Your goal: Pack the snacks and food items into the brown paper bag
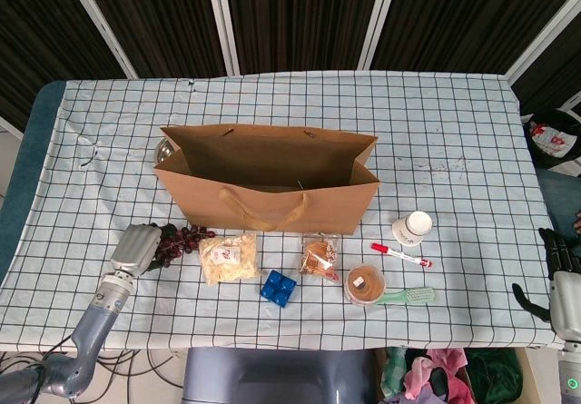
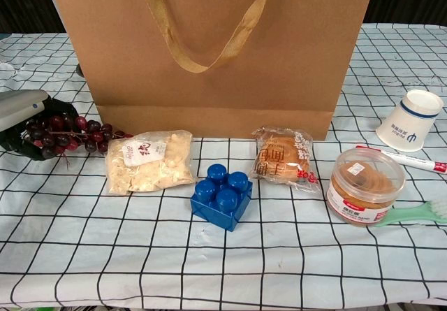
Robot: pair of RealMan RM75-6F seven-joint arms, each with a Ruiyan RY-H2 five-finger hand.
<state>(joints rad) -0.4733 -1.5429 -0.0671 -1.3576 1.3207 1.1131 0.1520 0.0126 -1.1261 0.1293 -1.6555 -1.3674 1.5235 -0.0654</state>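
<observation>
Nearest to me on the checked tablecloth (image 2: 209,269) sits a blue toy brick (image 2: 221,196), and to its right a round clear tub (image 2: 365,186) with a brownish filling, a green toothbrush (image 2: 418,213) lying against its far side. Just behind the brick lie two packets: a clear bag of pale snack pieces (image 2: 149,161) on the left and a wrapped bun (image 2: 282,156) on the right, well apart from each other. My left hand (image 2: 21,119) is at the left edge of the table, fingers curled around a bunch of dark red grapes (image 2: 68,133); some of the bunch trails out toward the pale snack bag, nearly touching it. From the chest view I cannot quite tell whether the bunch is lifted or resting on the cloth. My right hand (image 1: 563,281) hangs off the table's right edge, holding nothing, though its fingers are too small and dark for me to say how they lie. To the right, a red-capped pen (image 2: 405,159) lies near a white paper cup (image 2: 412,120) standing upside down. Farthest back, the brown paper bag (image 1: 268,189) stands upright and open, handle drooping down its front.
</observation>
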